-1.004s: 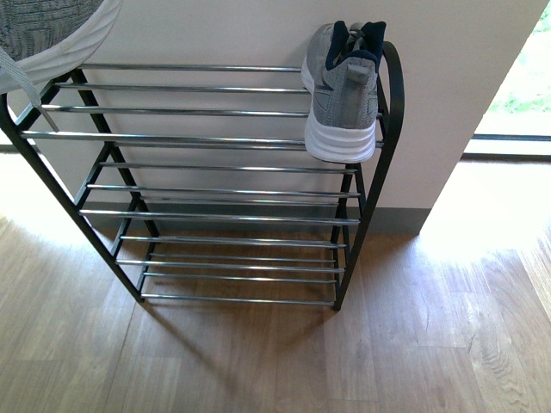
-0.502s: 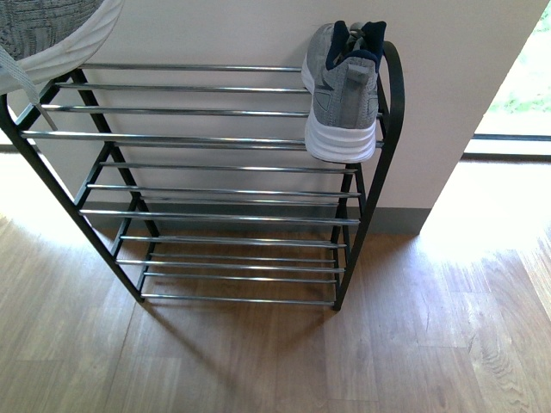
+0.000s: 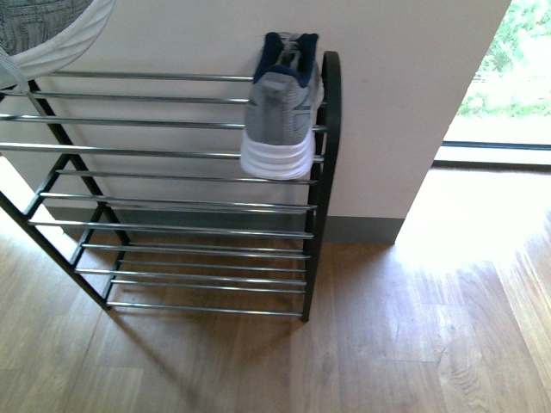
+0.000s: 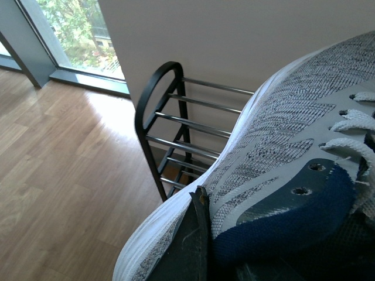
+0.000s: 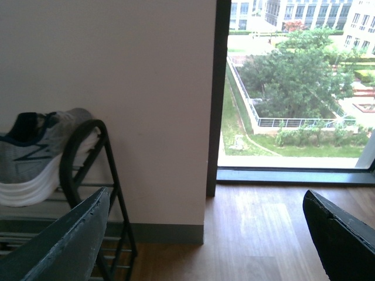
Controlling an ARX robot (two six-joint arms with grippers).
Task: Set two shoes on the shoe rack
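A low shoe rack [image 3: 331, 112] with black side frames and shiny chrome rods for shelves stands on a light wooden floor [image 3: 387, 344], against a pale wall [image 3: 387, 86]. One grey knit sneaker with a thick white sole and navy lining, the racked sneaker [image 3: 280, 120], sits on the top tier at the rack's right end. It is just beside the black frame, with its heel toward the camera. A matching grey knit shoe, the held sneaker [image 4: 281, 146], hangs in the air above the rack's left end, clear of the rods. The left gripper [image 4: 228, 257] is clamped on its navy collar, and one dark finger [image 4: 187, 252] lies against the knit side. The right gripper [image 5: 205, 234] is spread wide and empty, near the rack's right frame. A tall window [image 5: 293, 88] to the right shows trees and daylight.
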